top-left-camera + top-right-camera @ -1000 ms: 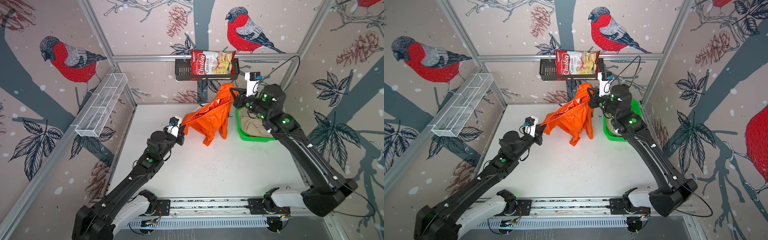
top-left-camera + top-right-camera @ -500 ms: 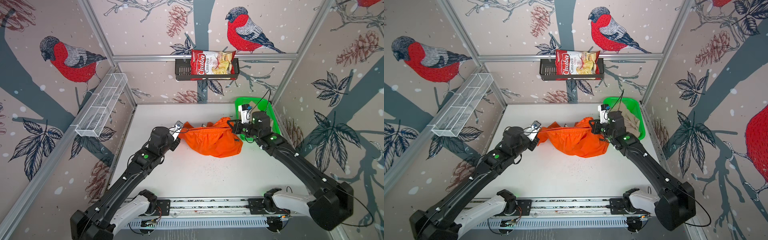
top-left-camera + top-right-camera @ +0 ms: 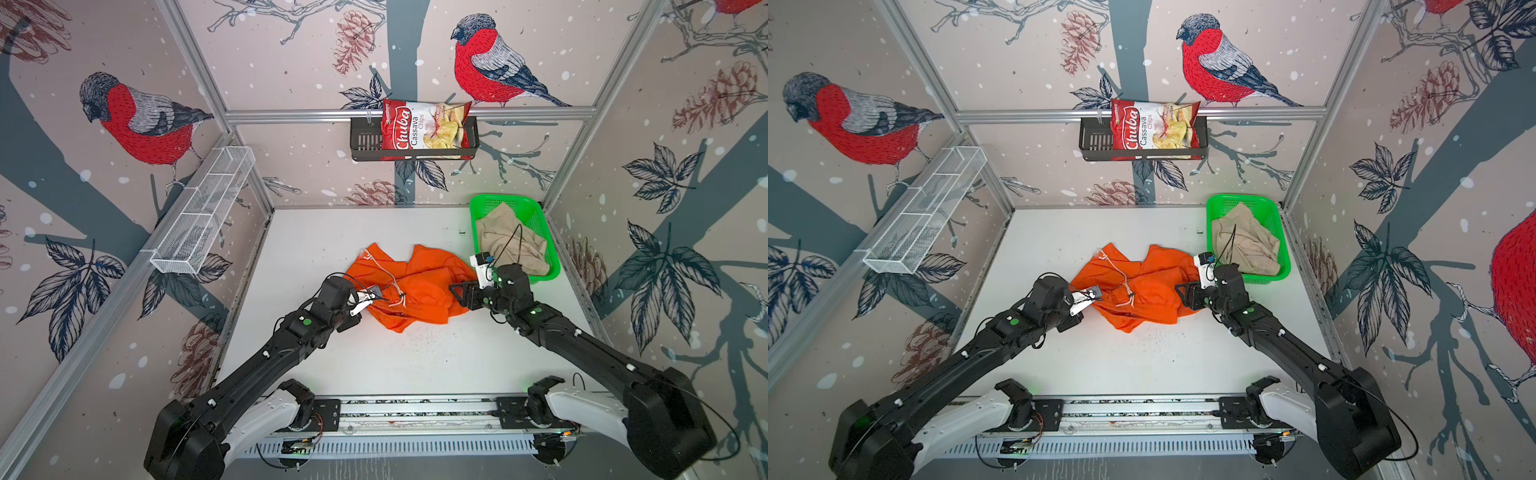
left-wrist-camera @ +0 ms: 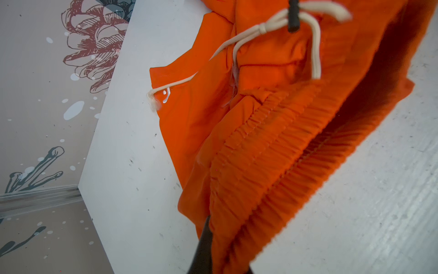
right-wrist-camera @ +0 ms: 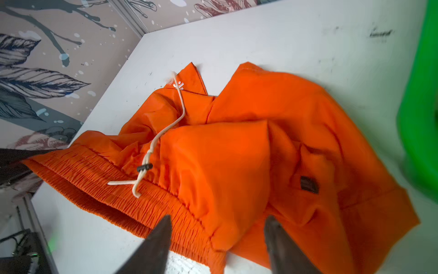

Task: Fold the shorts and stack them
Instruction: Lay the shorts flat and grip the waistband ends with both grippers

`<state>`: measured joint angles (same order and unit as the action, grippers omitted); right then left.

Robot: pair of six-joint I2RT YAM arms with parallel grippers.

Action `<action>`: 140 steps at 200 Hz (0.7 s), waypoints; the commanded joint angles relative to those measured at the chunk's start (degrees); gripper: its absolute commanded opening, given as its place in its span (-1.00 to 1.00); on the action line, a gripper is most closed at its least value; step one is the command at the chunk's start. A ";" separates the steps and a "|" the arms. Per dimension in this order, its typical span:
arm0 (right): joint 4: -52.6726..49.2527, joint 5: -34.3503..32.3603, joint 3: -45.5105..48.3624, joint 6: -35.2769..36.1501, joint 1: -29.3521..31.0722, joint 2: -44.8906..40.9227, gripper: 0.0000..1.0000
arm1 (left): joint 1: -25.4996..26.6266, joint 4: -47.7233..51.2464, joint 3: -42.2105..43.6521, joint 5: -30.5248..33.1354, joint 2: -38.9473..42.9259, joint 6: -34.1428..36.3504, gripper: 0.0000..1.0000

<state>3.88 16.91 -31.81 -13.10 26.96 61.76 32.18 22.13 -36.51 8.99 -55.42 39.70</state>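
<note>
The orange shorts (image 3: 419,286) (image 3: 1144,293) lie crumpled on the white table's middle, with the waistband toward the front and the white drawstring (image 5: 163,128) on top. My left gripper (image 3: 374,296) (image 3: 1090,293) (image 4: 214,225) is shut on the left end of the gathered waistband (image 4: 272,147). At the right end of the waistband my right gripper (image 3: 459,294) (image 3: 1183,293) (image 5: 216,224) stands open. Cloth lies between its fingers (image 5: 161,234), which do not pinch it. The beige shorts (image 3: 509,243) (image 3: 1246,243) lie bunched in the green basket (image 3: 498,200) (image 3: 1241,198).
The basket stands at the table's back right corner, close behind my right wrist. A black rack (image 3: 363,141) on the back wall holds a chips bag (image 3: 424,129). A white wire shelf (image 3: 203,212) hangs on the left wall. The arms' base rail (image 3: 415,409) runs along the front edge.
The orange shorts, held up stretched between both grippers, have come down onto the table. Both arms lowered and drew toward the front. My right gripper has opened and let go.
</note>
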 commanded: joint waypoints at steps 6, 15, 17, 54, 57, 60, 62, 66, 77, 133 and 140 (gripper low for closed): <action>1.83 -2.28 -0.08 10.80 1.03 -6.20 0.74 | 0.34 -0.27 0.34 -1.26 0.15 1.92 -1.00; 2.49 -5.80 0.26 13.37 2.40 -8.44 0.74 | 0.33 -0.39 0.51 -1.14 0.30 2.14 -1.00; 2.46 -6.70 0.30 14.03 2.81 -8.83 0.75 | 0.38 -0.46 0.66 -1.07 0.37 2.13 -1.00; -5.36 -16.87 -1.12 29.46 14.12 -8.47 0.73 | 0.50 -1.46 1.08 -2.00 1.19 1.04 -1.00; -6.17 -17.95 -1.22 30.33 15.21 -7.92 0.72 | 0.51 -1.42 1.13 -1.97 1.19 1.01 -1.00; -6.93 -18.94 -1.35 31.09 16.19 -7.40 0.71 | 0.51 -1.47 1.17 -1.83 1.18 1.04 -1.00; -7.50 -19.66 -1.44 31.51 16.87 -6.95 0.71 | 0.47 -1.47 1.16 -1.78 1.08 1.02 -1.00; -8.60 -20.78 -1.61 32.41 18.25 -6.08 0.70 | 0.48 -1.48 1.12 -1.63 1.09 0.99 -1.00; -11.09 -23.20 -1.97 33.55 20.85 -3.85 0.68 | 0.51 -1.54 1.10 -1.27 0.93 1.08 -1.00; -11.66 -6.96 -5.52 -3.75 12.99 4.25 0.62 | 0.51 -1.17 1.12 -1.35 1.15 0.55 -1.00; -10.41 -4.05 -4.24 -7.51 11.10 4.80 0.63 | 0.49 -1.22 1.20 -1.51 1.19 0.58 -1.00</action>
<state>-7.57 2.37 -37.87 -1.80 42.00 64.99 32.67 21.89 -35.40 7.92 -54.48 40.62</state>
